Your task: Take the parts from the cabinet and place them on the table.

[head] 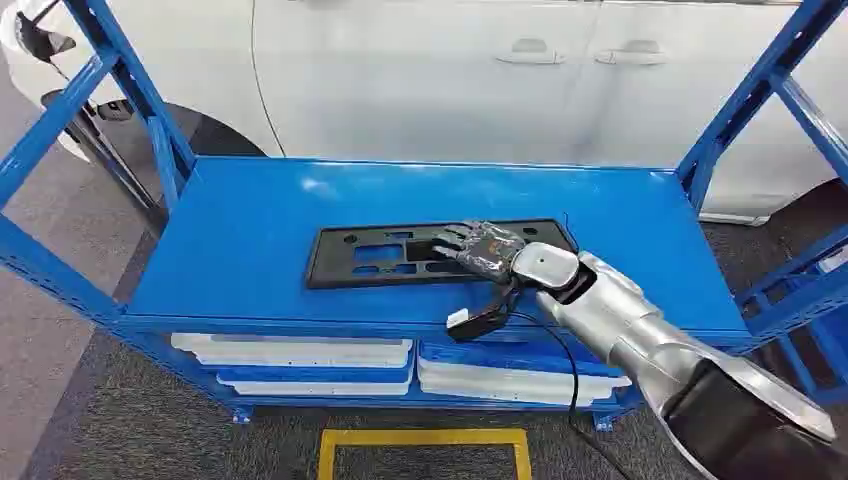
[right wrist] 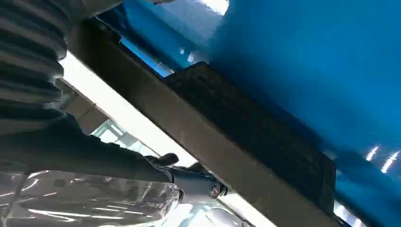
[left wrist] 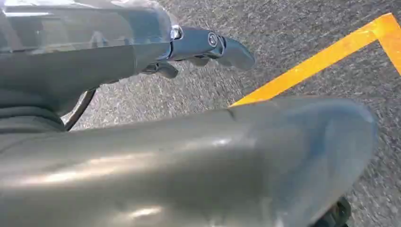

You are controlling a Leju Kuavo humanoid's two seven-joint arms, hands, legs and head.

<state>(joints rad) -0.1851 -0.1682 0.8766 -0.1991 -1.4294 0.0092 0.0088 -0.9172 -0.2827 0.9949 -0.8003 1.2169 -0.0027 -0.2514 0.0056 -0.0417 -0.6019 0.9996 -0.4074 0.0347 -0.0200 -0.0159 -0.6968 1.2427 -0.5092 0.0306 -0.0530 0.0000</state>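
A flat black plastic plate with cut-outs [head: 400, 255] lies on the top shelf of the blue cabinet [head: 250, 230]. My right hand [head: 485, 245] lies over the plate's right part, fingers stretched flat along it toward the left. The plate looks flat on the shelf. Close up in the right wrist view, the plate's textured face [right wrist: 255, 137] and thick edge run past my right hand's thumb [right wrist: 189, 182]. My left hand [left wrist: 203, 47] hangs over grey floor with nothing in it, its fingers apart.
White flat parts [head: 300, 352] [head: 510, 380] lie on the lower shelf. Blue uprights [head: 130, 90] [head: 750, 100] frame the cabinet. A white car [head: 450, 70] stands right behind it. A yellow floor marking [head: 420, 440] lies in front. A black cable [head: 560, 370] hangs from my right wrist.
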